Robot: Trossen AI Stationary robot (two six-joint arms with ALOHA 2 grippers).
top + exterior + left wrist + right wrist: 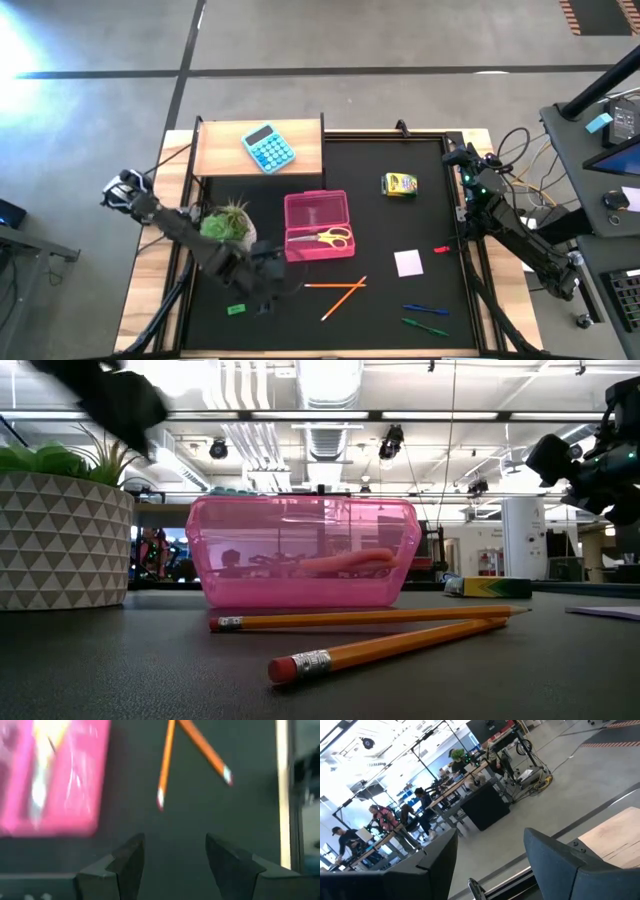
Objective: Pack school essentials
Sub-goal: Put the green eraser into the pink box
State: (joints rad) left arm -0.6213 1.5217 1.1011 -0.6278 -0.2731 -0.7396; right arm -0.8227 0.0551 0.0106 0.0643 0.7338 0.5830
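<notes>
From above, the left arm reaches in past the potted plant, and its left gripper hangs over the black mat just in front of the pink box, near a small green item too small to name. Its wrist camera shows what the overhead picture cannot: the fingers stand well apart with nothing between them, the blurred pink box to one side and the eraser ends of the two orange pencils beyond. The box is open, with the yellow-handled scissors lying in its near half; from table height only a pinkish shape shows through the box wall, so the scissors are hard to make out there. Behind the box a light-blue calculator rests on a wooden board, seen only from above. The pencils lie crossed on the mat just right of the left gripper, large and close in the table-height picture. Farther right sit the yellow crayon box, the white note pad, a small red item, then the blue pen and green pen near the front edge. The right gripper waits raised at the mat's far right corner; its wrist camera looks out at the room, where people sit at benches, and shows its fingers spread wide and empty.
</notes>
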